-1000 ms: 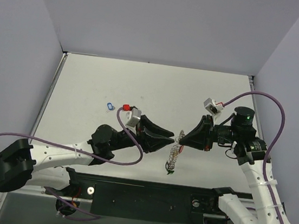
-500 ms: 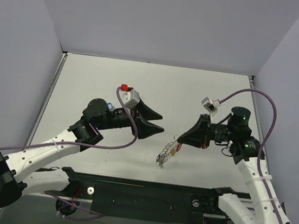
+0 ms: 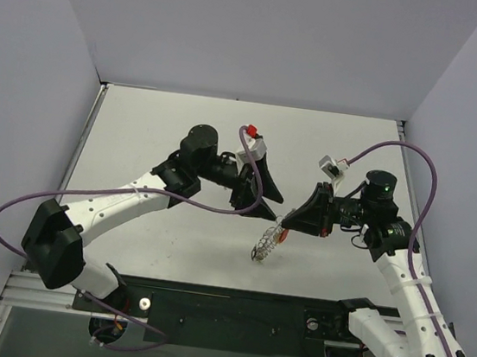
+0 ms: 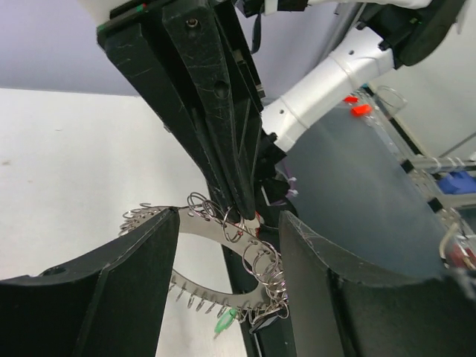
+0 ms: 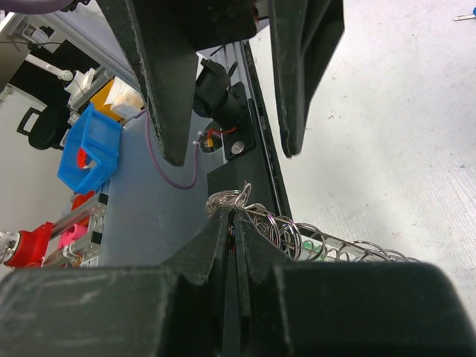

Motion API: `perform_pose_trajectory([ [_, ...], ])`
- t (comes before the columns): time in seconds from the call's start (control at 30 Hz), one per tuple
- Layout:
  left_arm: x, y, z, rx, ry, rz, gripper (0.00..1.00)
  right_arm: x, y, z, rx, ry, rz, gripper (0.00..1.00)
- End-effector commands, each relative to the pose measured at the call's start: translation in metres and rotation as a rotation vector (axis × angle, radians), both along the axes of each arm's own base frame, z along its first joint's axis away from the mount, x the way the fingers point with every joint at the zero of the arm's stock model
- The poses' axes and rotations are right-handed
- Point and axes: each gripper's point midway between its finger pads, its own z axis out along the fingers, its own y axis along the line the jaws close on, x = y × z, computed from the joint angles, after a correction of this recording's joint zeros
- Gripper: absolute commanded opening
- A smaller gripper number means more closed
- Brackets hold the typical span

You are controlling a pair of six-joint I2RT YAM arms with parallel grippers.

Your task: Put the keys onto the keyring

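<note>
The keyring (image 3: pixel 267 241) hangs tilted over the counter (image 3: pixel 158 125), a green-headed key (image 4: pixel 224 323) at its low end, its top rim pinched in the clenched right claw (image 3: pixel 283 222). Just beyond, the left claw (image 3: pixel 263 204) hovers released, fingers straddling the ring.

Silver-grey keyring (image 3: pixel 267 241), fringed with shiny wire loops; one key (image 4: pixel 223 323) on it was green. Left gripper (image 3: pixel 268 203) and right gripper (image 3: pixel 284 223) were black; arms (image 3: pixel 122 208) white with black joints; cables (image 3: pixel 416 151) purple; table (image 3: pixel 166 126) pale grey.
</note>
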Motion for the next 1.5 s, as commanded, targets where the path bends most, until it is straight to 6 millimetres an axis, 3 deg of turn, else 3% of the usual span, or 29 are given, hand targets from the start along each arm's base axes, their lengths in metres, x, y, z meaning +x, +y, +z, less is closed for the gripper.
perform_pose_trajectory([
  [0.0, -0.021, 0.004, 0.027, -0.065, -0.012, -0.194, 0.65, -0.006, 0.003, 0.01, 0.03, -0.059, 0.045, 0.0],
  [0.47, -0.003, -0.014, -0.004, 0.069, -0.011, -0.148, 0.53, -0.007, 0.003, 0.008, 0.03, -0.056, 0.05, 0.0],
  [0.5, -0.006, -0.013, -0.014, 0.113, 0.008, -0.152, 0.52, -0.007, 0.003, 0.008, 0.029, -0.054, 0.051, 0.0],
  [0.73, -0.005, -0.014, -0.026, 0.174, -0.017, -0.156, 0.49, -0.007, 0.003, 0.009, 0.031, -0.06, 0.05, 0.0],
  [1.47, -0.017, -0.016, -0.008, 0.107, -0.022, -0.204, 0.38, -0.008, 0.003, 0.008, 0.03, -0.057, 0.049, 0.0],
])
